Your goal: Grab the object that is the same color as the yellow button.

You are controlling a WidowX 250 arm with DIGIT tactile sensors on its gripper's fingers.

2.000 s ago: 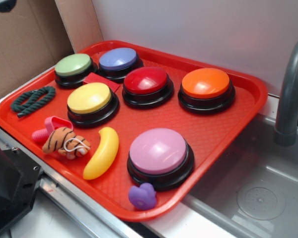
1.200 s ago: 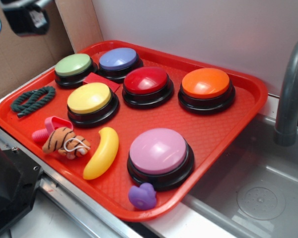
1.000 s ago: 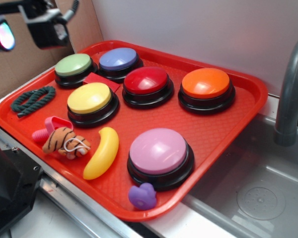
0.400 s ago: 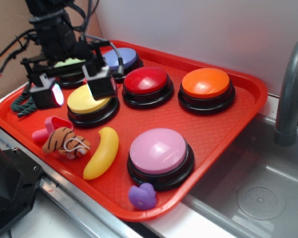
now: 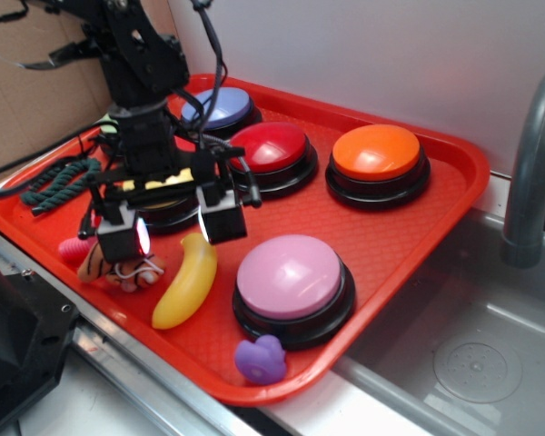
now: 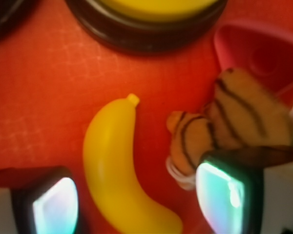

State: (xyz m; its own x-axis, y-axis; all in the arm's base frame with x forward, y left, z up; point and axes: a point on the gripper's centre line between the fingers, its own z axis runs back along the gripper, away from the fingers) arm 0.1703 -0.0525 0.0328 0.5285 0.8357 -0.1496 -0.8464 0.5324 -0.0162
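While spread, tool [image 5: 171, 227] straddles banana [image 6: 124, 168] below.

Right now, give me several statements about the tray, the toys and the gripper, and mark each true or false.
1. The gripper is open above the banana. True.
2. The banana lies in the sink. False: it lies on the red tray.
3. The plush tiger lies beside the banana, not on it. True.
4. The gripper holds the purple toy. False: that toy sits alone near the tray's front edge.
5. The pink button is beside the banana. True.
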